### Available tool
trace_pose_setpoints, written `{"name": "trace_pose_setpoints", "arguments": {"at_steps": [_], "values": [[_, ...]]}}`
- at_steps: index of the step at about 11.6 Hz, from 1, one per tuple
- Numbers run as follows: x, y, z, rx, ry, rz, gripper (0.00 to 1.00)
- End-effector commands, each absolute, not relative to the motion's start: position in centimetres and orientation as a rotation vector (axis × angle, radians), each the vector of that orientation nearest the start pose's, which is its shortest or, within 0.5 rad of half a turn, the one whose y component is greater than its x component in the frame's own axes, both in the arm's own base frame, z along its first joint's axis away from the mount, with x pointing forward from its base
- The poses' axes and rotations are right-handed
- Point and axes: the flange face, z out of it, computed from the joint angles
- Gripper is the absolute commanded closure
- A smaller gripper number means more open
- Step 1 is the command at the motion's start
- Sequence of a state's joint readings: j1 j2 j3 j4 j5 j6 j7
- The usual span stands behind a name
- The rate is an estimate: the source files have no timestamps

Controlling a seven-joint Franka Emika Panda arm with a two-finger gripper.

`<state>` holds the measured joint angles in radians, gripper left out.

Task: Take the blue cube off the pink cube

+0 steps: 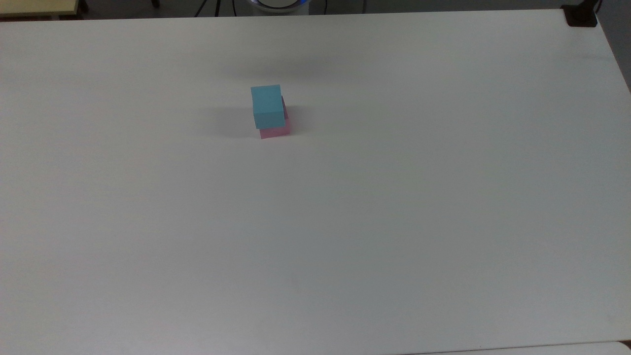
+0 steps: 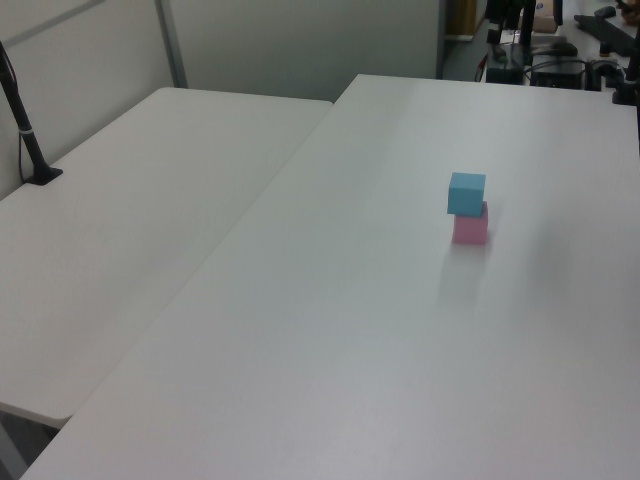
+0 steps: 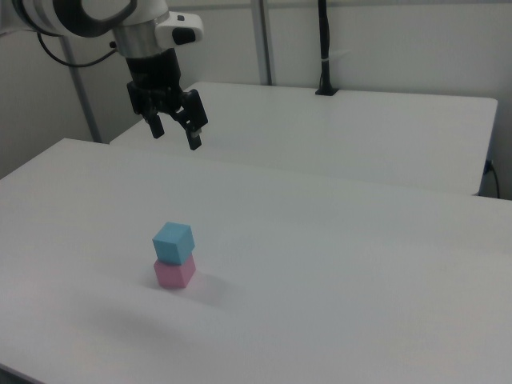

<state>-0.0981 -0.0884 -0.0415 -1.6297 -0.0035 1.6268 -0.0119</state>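
White table point(image 3: 336, 264) carries the stack: the pink cube point(image 3: 174, 273) sits on the tabletop, and the blue cube point(image 3: 174, 242) rests on top of it, turned slightly so their edges do not line up; farther back, well above them, the gripper point(image 3: 174, 133) hangs with its fingers spread, holding nothing

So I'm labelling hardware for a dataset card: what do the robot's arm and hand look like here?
In the right view, the arm has rounded white shells with dark bands at the joints. A white wrist block leads into a black hand with two slim black fingers. A dark cable loops behind the arm at the right view's left. No markings are readable.
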Motion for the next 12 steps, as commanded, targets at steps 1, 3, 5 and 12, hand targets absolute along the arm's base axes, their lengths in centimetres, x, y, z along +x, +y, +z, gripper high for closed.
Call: {"name": "trace_pose_setpoints", "arguments": {"at_steps": [1,3,5,12], "values": [[52.79,-6.65,64.93,-3.13,0.19,-0.106,0.0],[52.78,-6.65,64.91,-3.13,0.19,-0.104,0.0],[52.75,-6.64,64.89,-3.13,0.187,-0.099,0.0],[52.51,-6.61,64.6,-3.13,0.187,-0.061,0.0]]}}
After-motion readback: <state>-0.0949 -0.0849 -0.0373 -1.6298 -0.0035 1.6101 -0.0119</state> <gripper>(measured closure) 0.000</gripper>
